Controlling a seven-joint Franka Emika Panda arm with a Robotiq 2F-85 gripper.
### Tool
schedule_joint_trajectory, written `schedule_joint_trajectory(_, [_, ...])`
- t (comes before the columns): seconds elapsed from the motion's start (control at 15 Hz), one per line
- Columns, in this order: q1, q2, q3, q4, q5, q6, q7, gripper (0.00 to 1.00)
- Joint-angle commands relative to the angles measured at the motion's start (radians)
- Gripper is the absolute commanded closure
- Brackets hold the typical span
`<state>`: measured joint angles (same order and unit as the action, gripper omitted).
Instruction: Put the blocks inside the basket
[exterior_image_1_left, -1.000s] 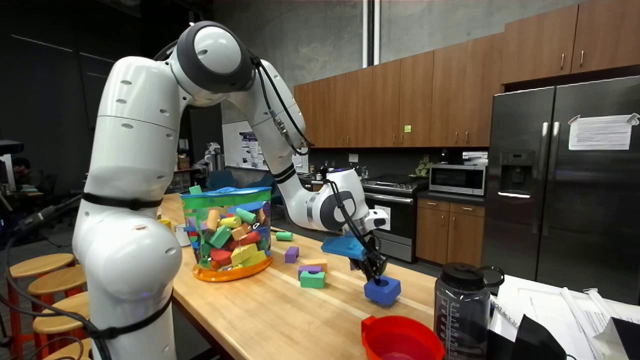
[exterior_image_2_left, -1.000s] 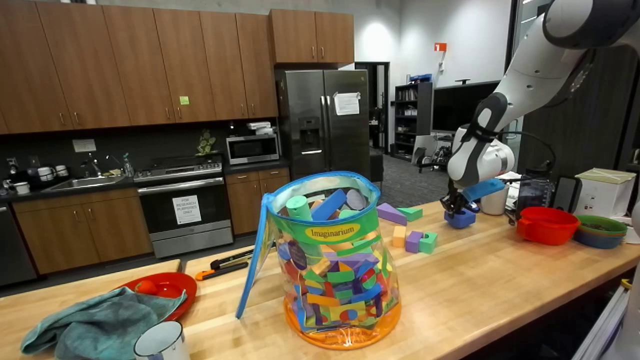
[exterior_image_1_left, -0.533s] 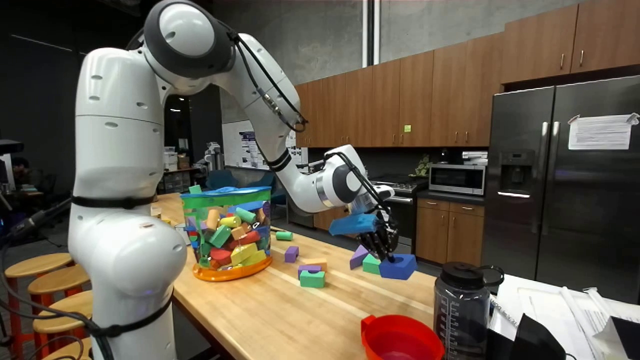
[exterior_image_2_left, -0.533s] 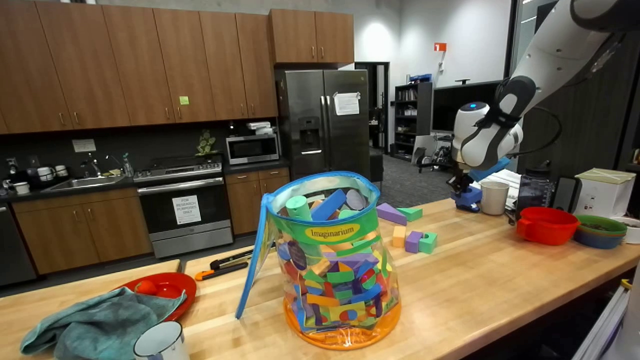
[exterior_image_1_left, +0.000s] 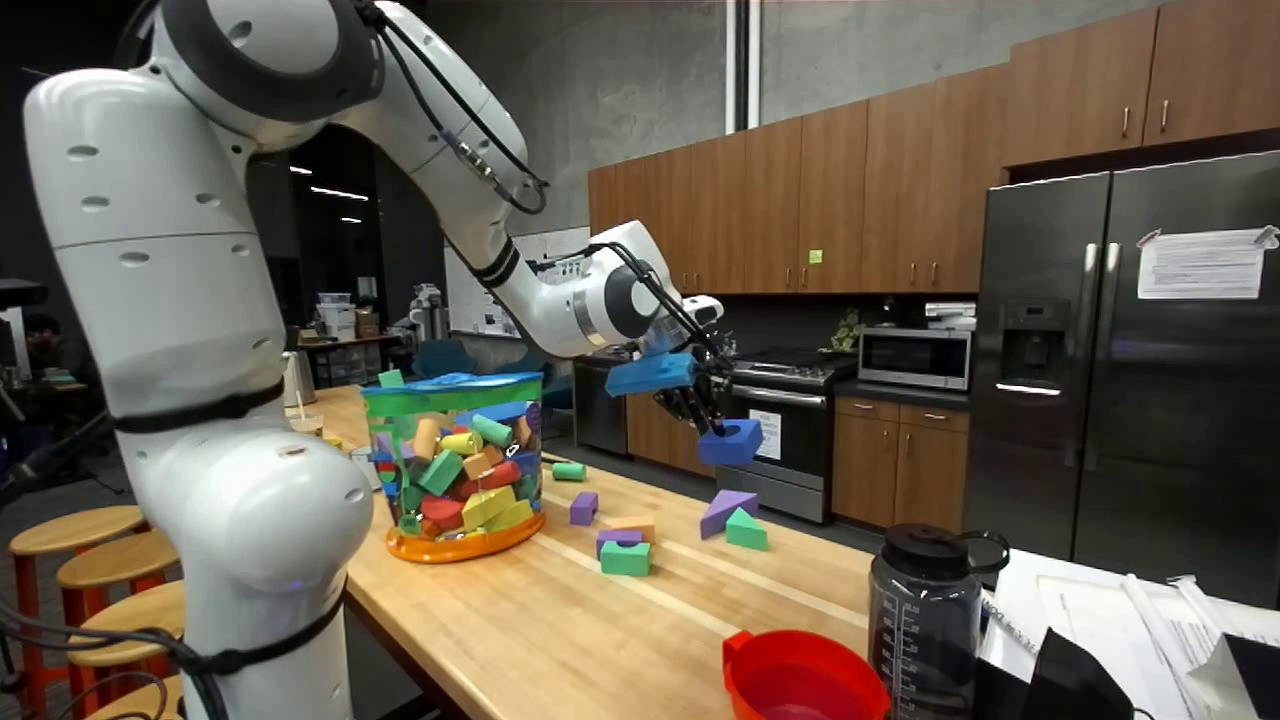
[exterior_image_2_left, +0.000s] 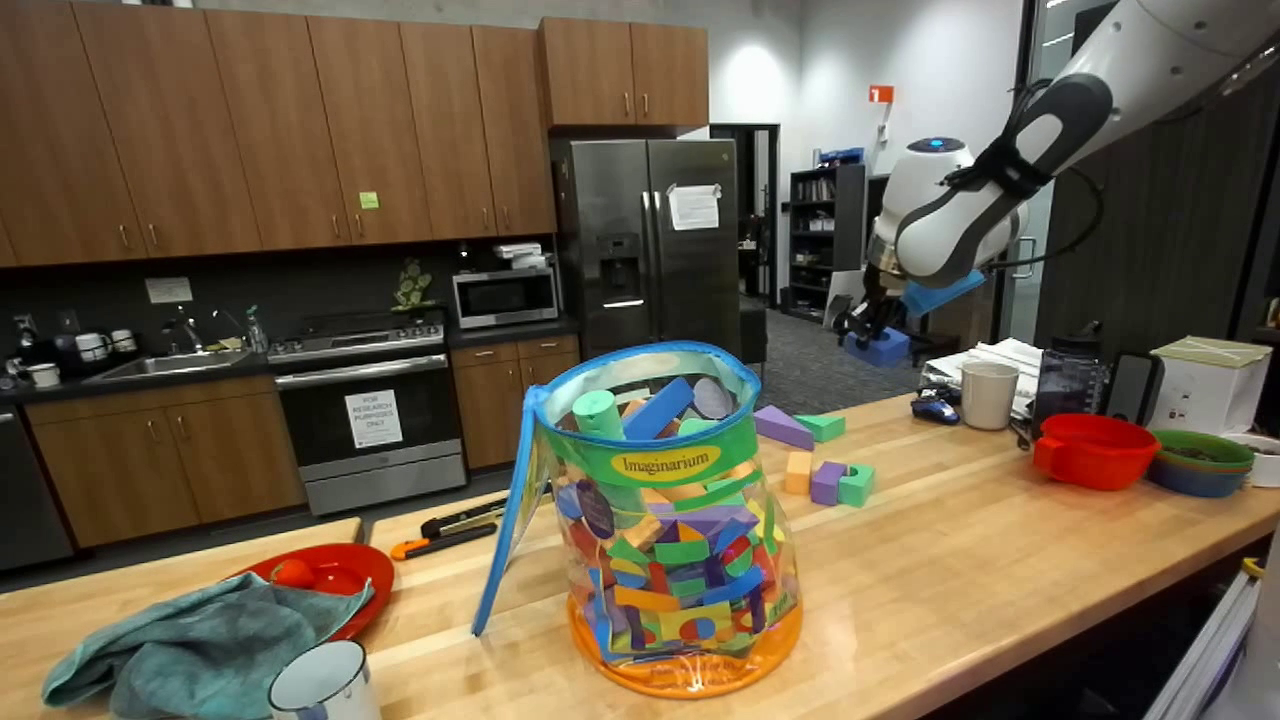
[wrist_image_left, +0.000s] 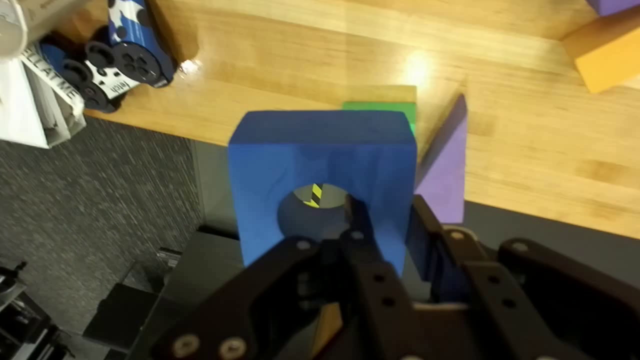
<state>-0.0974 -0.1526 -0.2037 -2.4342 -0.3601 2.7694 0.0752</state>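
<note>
Lifted higher over the past second, a blue block (exterior_image_1_left: 730, 448) hangs clear of the surface (exterior_image_1_left: 600, 640) in the grip of the robot's tool (wrist_image_left: 386, 215), whose jaws are drawn together on one wall of the block, one finger inside its round hole and the other against its outer side. A yellow-and-black strip (wrist_image_left: 316, 194) shows through that hole in the wrist view. Nearest on the surface in an exterior view sits a red bowl (exterior_image_1_left: 800, 660), with a dark bottle (exterior_image_1_left: 920, 630) just beside it. Farther back rest a notched green block (exterior_image_1_left: 625, 562), a purple block (exterior_image_1_left: 615, 537) just behind it and an orange block (exterior_image_1_left: 640, 526) beyond that, while a green wedge (exterior_image_1_left: 747, 532) and a purple wedge (exterior_image_1_left: 728, 511) lie close together near the far edge. Off to one side, the see-through basket (exterior_image_1_left: 420, 403), its upper band green and its base orange, stands upright and filled with many-coloured pieces (exterior_image_1_left: 490, 508), well apart from the held block. Near the basket lie a second purple block (exterior_image_1_left: 584, 508) and a green cylinder (exterior_image_1_left: 569, 471). Behind the surface are an oven (exterior_image_1_left: 805, 455), a microwave (exterior_image_1_left: 915, 358), a dark refrigerator (exterior_image_1_left: 1150, 400) and wooden wall cabinets (exterior_image_1_left: 790, 215)
</note>
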Motion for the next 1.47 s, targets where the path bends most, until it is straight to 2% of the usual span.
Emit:
schedule_joint_trajectory(0.0, [-0.003,-0.140,0.056,-0.055,0.072,-0.048,-0.088,0.94])
schedule_joint_trajectory(0.47, [-0.015,-0.282,0.154,-0.097,0.039,-0.142,-0.105,0.94])
schedule_joint_trajectory(0.67, [0.003,-0.338,0.208,-0.121,0.040,-0.190,-0.091,0.94])
schedule_joint_trajectory(1.4, [0.170,-0.584,0.344,-0.273,0.069,-0.227,-0.109,0.94])
